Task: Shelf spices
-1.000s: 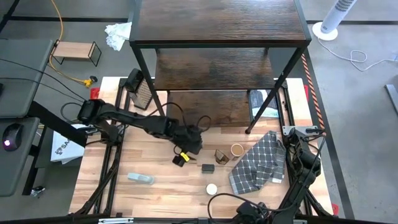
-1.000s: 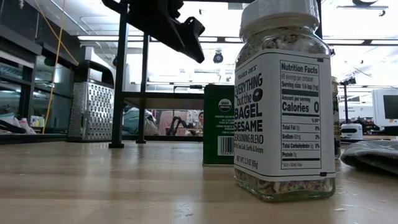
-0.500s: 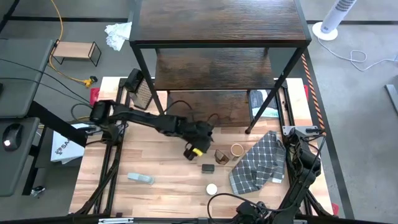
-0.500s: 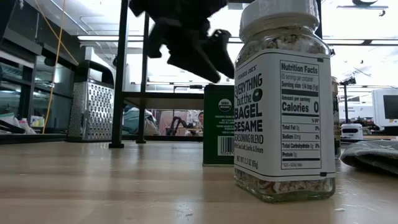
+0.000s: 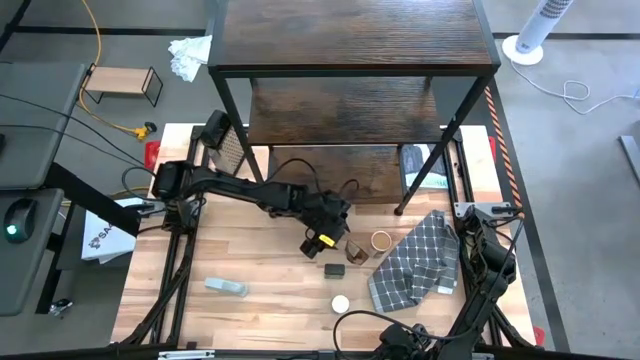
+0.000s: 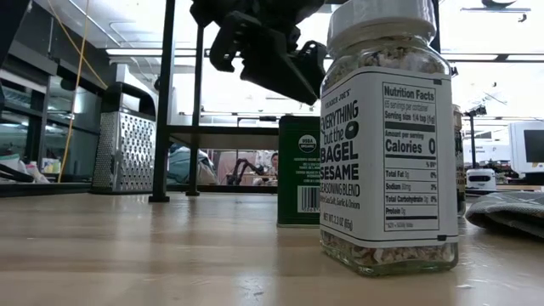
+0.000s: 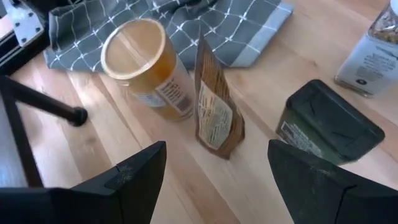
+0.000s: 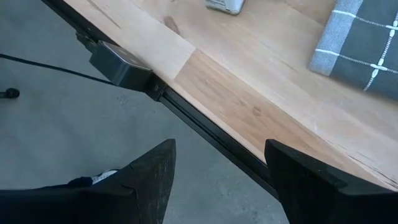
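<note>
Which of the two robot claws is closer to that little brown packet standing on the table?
The left gripper hovers open right beside the brown packet. The right gripper waits off the table's near right edge, past the checked cloth.

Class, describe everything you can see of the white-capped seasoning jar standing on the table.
The white-capped jar is clear and squarish, holding a speckled seed blend, under a ribbed white screw cap. Its white label reads Everything but the Bagel Sesame Seasoning Blend, with nutrition facts alongside. It stands upright on the light wooden table, near the front edge, in front of the dark green tin. Nothing grips or touches it.
</note>
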Robot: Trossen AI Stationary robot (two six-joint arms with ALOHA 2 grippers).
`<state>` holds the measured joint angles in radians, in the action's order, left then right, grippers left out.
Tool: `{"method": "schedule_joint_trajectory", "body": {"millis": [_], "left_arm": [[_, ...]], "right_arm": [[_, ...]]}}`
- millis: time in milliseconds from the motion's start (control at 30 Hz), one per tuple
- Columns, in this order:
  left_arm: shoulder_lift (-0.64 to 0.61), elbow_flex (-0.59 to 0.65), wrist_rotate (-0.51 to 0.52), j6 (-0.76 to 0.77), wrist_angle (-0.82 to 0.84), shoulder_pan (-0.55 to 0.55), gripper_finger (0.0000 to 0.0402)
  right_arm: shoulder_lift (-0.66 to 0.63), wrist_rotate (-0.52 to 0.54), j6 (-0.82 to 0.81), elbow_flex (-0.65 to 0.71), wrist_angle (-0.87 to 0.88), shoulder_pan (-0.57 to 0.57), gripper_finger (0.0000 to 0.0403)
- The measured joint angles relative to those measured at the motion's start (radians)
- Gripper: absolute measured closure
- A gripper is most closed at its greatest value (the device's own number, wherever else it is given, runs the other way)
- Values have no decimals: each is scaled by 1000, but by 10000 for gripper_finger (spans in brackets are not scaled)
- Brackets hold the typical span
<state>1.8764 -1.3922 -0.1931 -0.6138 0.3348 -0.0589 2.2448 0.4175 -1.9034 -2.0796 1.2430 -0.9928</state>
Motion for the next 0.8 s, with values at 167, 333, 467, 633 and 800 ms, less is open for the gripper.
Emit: {"method": "schedule_joint_trajectory", "body": {"millis": [167,333,467,633,800], "left_arm": [[-5,0,-4,8,18,-5,122],[-5,0,-9,-2,5,-15,122],[-5,0,-8,-17,-22,-14,122],[-5,0,-8,-7,-147,9,122],[-5,0,-36,0,-125,30,122]], "right_arm": [[0,0,0,0,0,0,160],[0,0,-3,0,0,0,160],[0,0,-3,0,-1,0,160],[0,0,-3,0,-2,3,160],[0,0,0,0,-6,11,160]]}}
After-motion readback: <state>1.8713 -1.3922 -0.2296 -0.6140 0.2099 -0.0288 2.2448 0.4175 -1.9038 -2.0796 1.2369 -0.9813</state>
